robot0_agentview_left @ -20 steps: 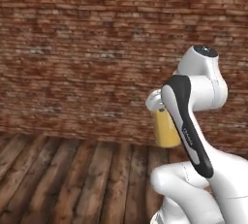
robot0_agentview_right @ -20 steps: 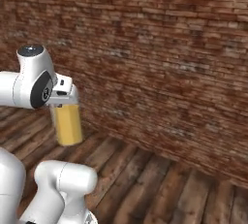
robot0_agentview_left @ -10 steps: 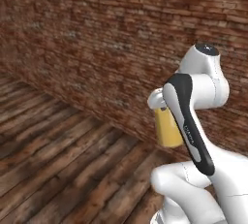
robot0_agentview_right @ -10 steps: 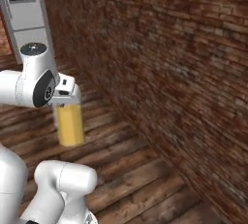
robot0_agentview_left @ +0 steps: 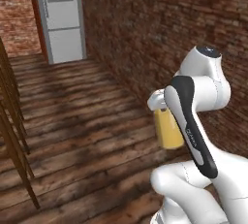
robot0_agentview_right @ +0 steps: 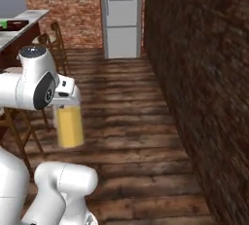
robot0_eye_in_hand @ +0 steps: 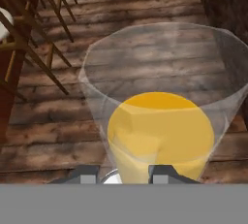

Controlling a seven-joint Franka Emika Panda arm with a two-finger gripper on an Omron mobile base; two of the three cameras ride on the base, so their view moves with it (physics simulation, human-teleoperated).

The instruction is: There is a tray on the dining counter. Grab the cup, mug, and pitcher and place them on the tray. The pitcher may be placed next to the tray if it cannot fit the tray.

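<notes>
One pitcher [robot0_agentview_right: 69,125] in play, carried off the floor, hanging upright under the tool [robot0_agentview_right: 64,98] at centre-left of the right base frame and centre-right of the left base frame. Tool is clamped on its handle at the side, below the rim; in the hand frame the two dark tips straddle the handle at bottom centre, yellow-orange interior directly above. Upright handle-grip makes sense: keeps the contents level during transport and leaves the base free for a straight set-down. Arm is tucked close to the body, my guess is to keep the load steady while the base drives.

Dining surface [robot0_agentview_right: 22,24] sits in the upper left of the right base frame, well apart from the pitcher; the dark tray [robot0_agentview_right: 14,24] is on it with something green at its left edge, likely the cup, too small to confirm. Wooden stools [robot0_agentview_right: 48,53] stand beside it. Fridge [robot0_agentview_right: 121,14] at top centre, brick wall [robot0_agentview_right: 204,83] on the right.

Writing: faint lettering on the arm's dark link [robot0_agentview_left: 191,133] in the left base frame, unreadable. Fridge panel has small white markings, too faint to read.
</notes>
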